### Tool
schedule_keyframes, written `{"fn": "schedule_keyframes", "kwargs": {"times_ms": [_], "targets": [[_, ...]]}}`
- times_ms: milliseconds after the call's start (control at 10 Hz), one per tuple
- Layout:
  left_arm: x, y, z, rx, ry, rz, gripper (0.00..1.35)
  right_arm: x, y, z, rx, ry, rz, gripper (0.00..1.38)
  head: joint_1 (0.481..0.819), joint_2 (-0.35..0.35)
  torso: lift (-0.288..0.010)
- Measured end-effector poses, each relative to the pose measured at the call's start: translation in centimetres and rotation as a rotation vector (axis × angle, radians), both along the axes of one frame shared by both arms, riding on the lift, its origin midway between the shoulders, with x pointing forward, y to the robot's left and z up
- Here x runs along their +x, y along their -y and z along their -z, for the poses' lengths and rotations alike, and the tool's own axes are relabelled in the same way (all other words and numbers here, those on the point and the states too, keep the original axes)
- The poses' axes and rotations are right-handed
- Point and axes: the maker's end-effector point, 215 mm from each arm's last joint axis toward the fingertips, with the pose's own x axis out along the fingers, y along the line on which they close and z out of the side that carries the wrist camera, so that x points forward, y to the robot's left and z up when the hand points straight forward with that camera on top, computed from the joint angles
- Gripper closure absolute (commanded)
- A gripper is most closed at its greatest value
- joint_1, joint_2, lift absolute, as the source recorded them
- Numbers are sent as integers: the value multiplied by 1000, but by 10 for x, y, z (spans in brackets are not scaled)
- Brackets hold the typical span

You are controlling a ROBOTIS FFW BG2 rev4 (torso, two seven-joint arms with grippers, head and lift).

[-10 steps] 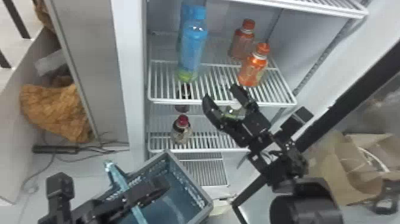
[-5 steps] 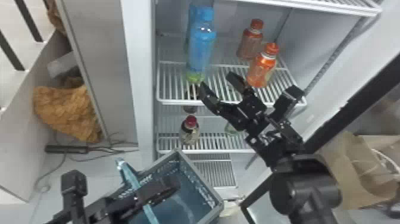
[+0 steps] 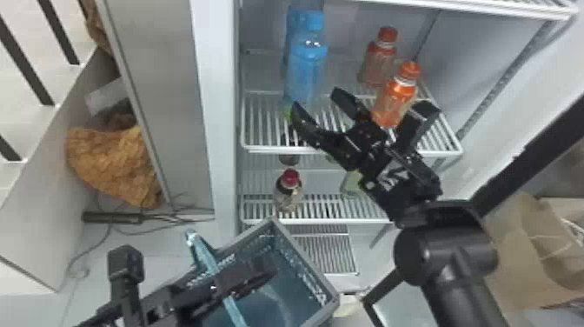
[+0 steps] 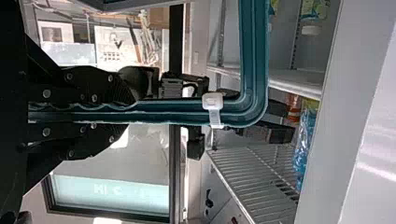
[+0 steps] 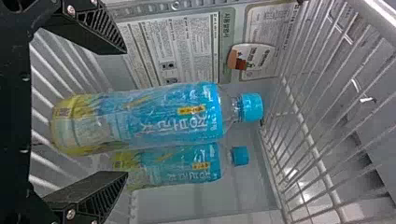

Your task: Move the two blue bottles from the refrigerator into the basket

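Observation:
In the head view my right gripper stands open at the upper shelf, just right of the front blue bottle; the second blue bottle is partly hidden behind it. Seen in the right wrist view, my right gripper has the nearer blue bottle ahead of its spread fingers, untouched, and the other blue bottle beyond. My left gripper is over the basket. In the left wrist view my left gripper is shut on the basket's teal handle.
Two orange bottles, one farther back and one nearer, stand close right of my right gripper. A red-capped bottle is on the lower shelf. The upper shelf's front edge runs beneath the right fingers.
My right gripper has moved level from the upper shelf's front edge to the blue bottles' side, with its fingers still apart. The head view has shifted slightly; my left gripper stays at the basket.

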Motion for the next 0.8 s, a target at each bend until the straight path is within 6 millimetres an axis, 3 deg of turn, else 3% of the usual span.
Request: {"fn": "schedule_keyframes", "kwargs": {"times_ms": [800], "targets": [[3, 3, -1, 0, 6, 9, 1202, 41, -25, -9, -48, 8, -7, 124, 695, -107, -10]]}}
